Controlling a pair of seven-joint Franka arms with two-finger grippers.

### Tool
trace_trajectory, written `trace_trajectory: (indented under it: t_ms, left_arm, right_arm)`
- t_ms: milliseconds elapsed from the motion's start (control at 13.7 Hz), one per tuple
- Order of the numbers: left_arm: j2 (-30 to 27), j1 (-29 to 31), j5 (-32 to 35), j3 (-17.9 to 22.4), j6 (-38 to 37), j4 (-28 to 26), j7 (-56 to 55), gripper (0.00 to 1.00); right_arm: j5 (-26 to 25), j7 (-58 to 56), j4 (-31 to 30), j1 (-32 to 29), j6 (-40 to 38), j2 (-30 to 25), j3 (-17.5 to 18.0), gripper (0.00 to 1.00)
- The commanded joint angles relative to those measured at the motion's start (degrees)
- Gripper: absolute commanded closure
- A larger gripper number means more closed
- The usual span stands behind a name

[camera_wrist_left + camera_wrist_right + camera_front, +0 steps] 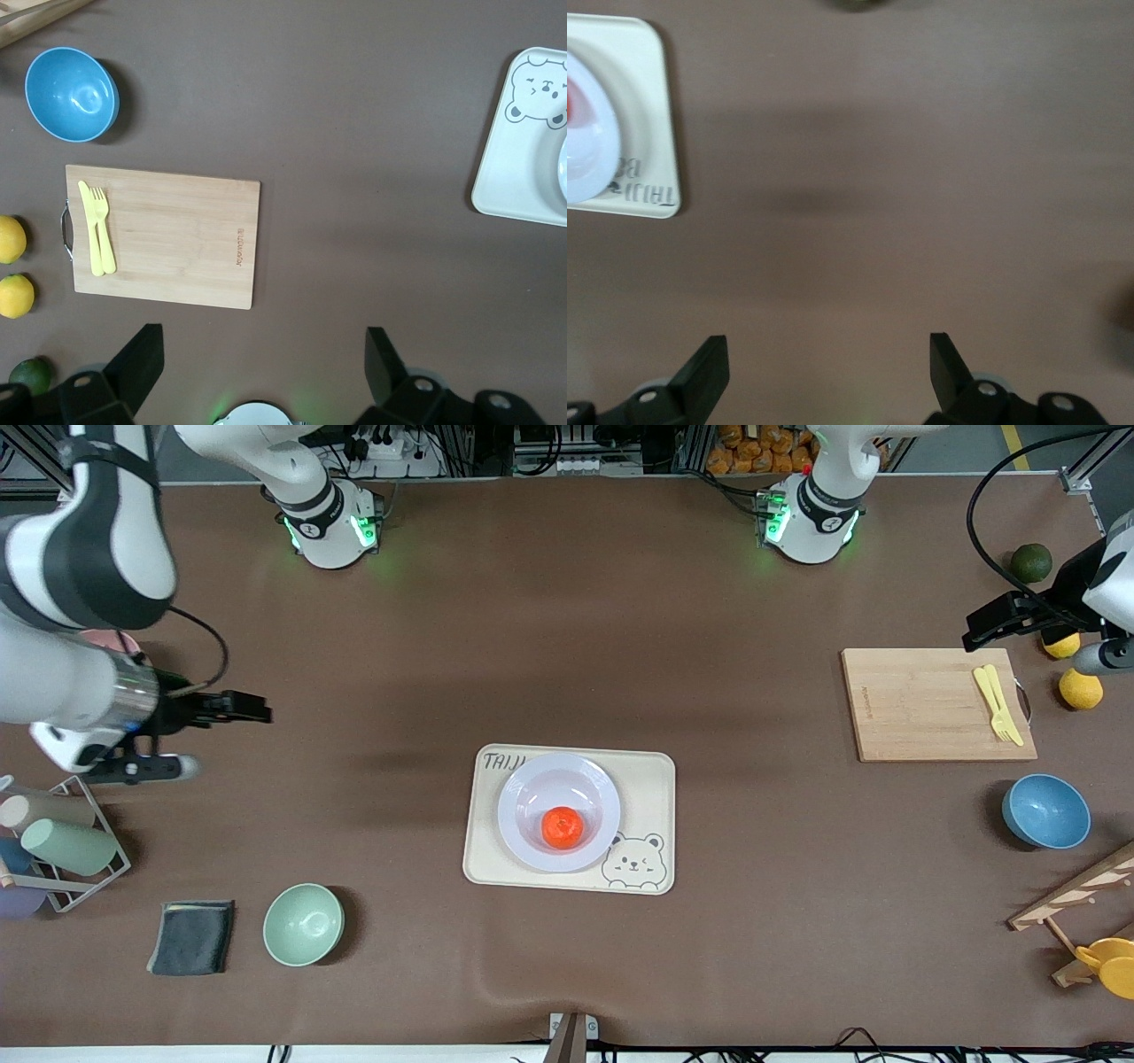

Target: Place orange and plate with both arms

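The orange [563, 826] lies in the sunken centre of the pale plate [532, 802]. The plate sits on a cream bear-print tray [651, 788] in the middle of the table. My right gripper [252, 708] is open and empty, up over bare table toward the right arm's end; in the right wrist view its open gripper [828, 345] frames bare table, with the tray [651, 115], the plate [589, 150] and a sliver of the orange [570, 102] at the edge. My left gripper [974, 631] is open and empty over the table beside the cutting board; in the left wrist view [263, 341] nothing is between its fingers.
A wooden cutting board [921, 708] with yellow cutlery [997, 701], two lemons [1081, 689], a dark green fruit [1031, 562] and a blue bowl [1045, 810] are at the left arm's end. A mint bowl [303, 924], a grey cloth [191, 936] and a cup rack [62, 841] are at the right arm's end.
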Motion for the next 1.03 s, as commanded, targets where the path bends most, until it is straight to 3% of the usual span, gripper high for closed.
trace_trajectory:
  t_ms: [0,220,293,659,806,952]
  left_arm:
    - [-0.8,0.0,-0.2,0.2,-1.1,0.1,1.1,0.0]
    - [-0.8,0.0,-0.4,0.2,-1.1,0.1,1.1,0.0]
    - [-0.8,0.0,-0.4,0.2,-1.1,0.1,1.1,0.0]
    - [-0.8,0.1,-0.6,0.2,-1.1,0.2,1.1,0.0]
    - [-0.8,0.2,-0.6,0.2,-1.1,0.2,1.2,0.0]
    - [-0.9,0.2,-0.6,0.2,-1.1,0.2,1.2,0.0]
  right_arm:
    - [-6.0,-7.9,2.7,-8.4,-2.8,-2.5,5.8,0.0]
    - [-8.5,-30.1,4.8,-14.7,-2.8,-3.2,7.0,0.0]
    - [-8.2,-30.8,4.7,-15.9,-2.9,-4.1,7.1,0.0]
    - [-6.9,-5.4,4.5,-23.7,-9.2,-11.3,17.6,0.0]
    - [-6.8,4.1,4.3,-23.0,-11.6,-13.6,18.0,0.0]
    - [-6.7,6.3,4.7,-22.1,-13.1,-13.8,18.2,0.0]
